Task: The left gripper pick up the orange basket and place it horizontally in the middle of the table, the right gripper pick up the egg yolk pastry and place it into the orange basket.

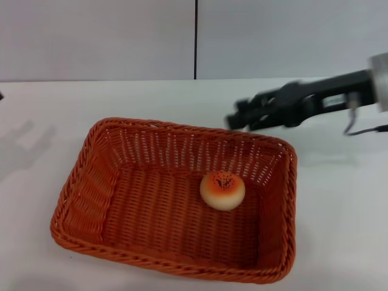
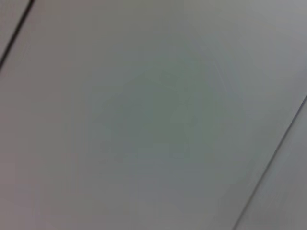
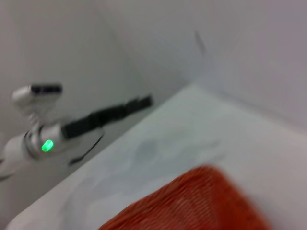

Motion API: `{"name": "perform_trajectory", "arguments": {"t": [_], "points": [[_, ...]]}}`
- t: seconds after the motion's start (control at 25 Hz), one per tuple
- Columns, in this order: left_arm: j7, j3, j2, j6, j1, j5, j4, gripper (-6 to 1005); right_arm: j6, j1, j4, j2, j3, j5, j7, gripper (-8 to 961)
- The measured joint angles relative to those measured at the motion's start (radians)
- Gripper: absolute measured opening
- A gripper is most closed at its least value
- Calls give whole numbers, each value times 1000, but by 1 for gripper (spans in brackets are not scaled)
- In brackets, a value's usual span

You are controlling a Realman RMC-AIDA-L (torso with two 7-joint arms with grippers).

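Observation:
The orange basket (image 1: 91,188) lies lengthwise across the middle of the white table (image 1: 339,218). Inside it, right of centre on its floor, rests the egg yolk pastry (image 1: 222,190), touched by nothing. My right gripper (image 1: 237,120) hangs blurred above the table just behind the basket's back right rim, clear of the pastry and holding nothing I can see. The right wrist view shows a corner of the basket (image 3: 192,201) and, far off, my left gripper (image 3: 143,101) stretched out over the table's edge, away from the basket. The left wrist view shows only wall.
A grey panelled wall (image 1: 121,36) with a dark seam backs the table. Bare tabletop lies to the left, to the right and behind the basket. The basket's front rim sits close to the table's near edge.

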Motion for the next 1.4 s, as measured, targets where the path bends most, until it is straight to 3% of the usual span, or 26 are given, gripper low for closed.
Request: {"name": "perform_trajectory", "arguments": {"t": [0.04,0.12,0.2,0.24,0.36,0.4,0.44,0.56,0.6,0.64,1.0,1.12,1.16,1.4], "points": [[34,0,0,2,12,-20,-7,635,0,0,0,0,0,0,0,479],[89,0,-1,6,32,-48,-16,635,29,-84,-54,2,27,64,-65,610],[178,-1,-1,11,75,-98,-28,635,69,-195,-61,3,73,198,-213,614],[178,-1,-1,11,75,-98,-28,635,69,-195,-61,3,73,198,-213,617],[248,-2,-4,12,108,-150,-45,635,88,-290,41,4,139,378,-433,621],[312,-2,-7,12,136,-195,-78,635,78,-332,159,3,192,499,-593,621],[333,-2,-7,12,142,-207,-91,635,78,-332,159,3,192,499,-593,621],[427,-2,-8,13,173,-250,-152,635,44,-370,355,4,251,652,-891,621],[489,-11,-9,13,188,-263,-190,635,15,-375,504,4,282,757,-1107,621],[489,-11,-9,13,188,-263,-190,635,15,-375,504,4,282,757,-1107,621],[753,-188,-13,24,226,-273,-396,635,-38,-342,910,7,333,1045,-1633,621],[783,-208,-13,15,226,-273,-422,635,-39,-312,984,10,333,1122,-1718,621],[858,-265,-18,3,227,-273,-506,635,-50,-298,994,10,334,1142,-1729,621],[895,-282,-19,-8,224,-272,-553,635,-66,-277,992,6,334,1148,-1729,621]]}}
